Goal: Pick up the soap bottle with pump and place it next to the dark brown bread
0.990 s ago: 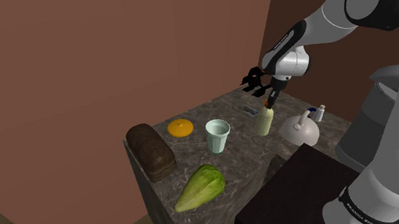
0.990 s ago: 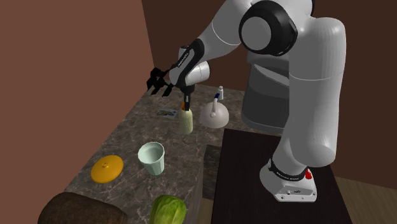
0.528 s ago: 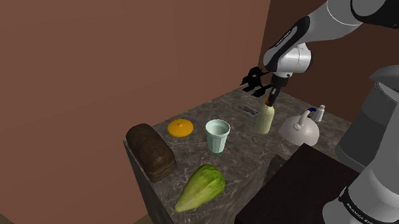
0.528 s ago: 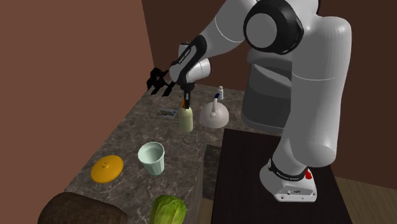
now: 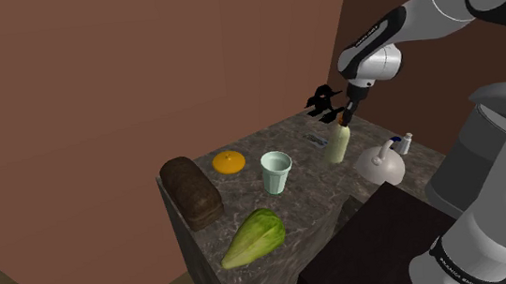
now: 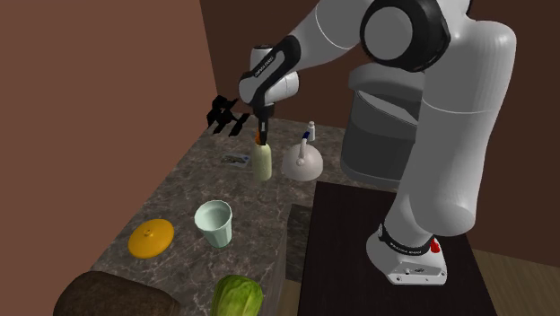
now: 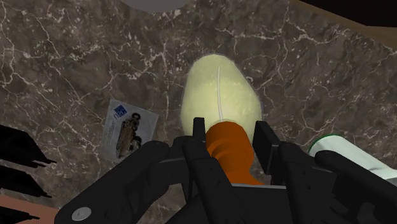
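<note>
The soap bottle has a pale yellow body and an orange pump neck. It hangs upright just above the back of the marble countertop. My gripper is shut on the orange neck from above, as the second exterior view confirms. In the wrist view the black fingers clasp the orange neck on both sides, with the yellow body below them. The dark brown bread lies at the countertop's corner toward the shoulder view's left, well apart from the bottle.
Between bottle and bread stand a pale green cup and an orange disc. A lettuce lies near the front edge. A white kettle-like vessel, a small shaker, a printed card and a black spiky object surround the bottle.
The gripper has risen with the bottle, whose base has come up off the countertop. The arm's wrist has swung higher. Everything else on the counter is unmoved.
</note>
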`<state>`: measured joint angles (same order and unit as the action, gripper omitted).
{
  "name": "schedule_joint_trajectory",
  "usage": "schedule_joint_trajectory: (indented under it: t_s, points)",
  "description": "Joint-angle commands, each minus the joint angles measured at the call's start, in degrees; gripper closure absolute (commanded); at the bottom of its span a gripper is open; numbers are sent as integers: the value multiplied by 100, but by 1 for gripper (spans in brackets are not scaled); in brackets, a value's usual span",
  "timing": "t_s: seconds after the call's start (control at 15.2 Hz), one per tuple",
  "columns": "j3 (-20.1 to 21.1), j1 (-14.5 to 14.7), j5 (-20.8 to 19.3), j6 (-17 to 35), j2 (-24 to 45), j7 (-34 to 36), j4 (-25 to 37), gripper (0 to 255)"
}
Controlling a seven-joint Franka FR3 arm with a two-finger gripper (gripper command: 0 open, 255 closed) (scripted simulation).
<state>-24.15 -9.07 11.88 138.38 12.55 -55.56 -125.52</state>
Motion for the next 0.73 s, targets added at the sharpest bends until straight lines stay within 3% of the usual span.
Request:
schedule_joint_trajectory:
  t_s: [0.0, 0.66]
  points:
    - [-34, 24, -98, -142, -125, 71, 33, 255]
    - [-124, 94, -476, -825, -634, 356, 273, 255]
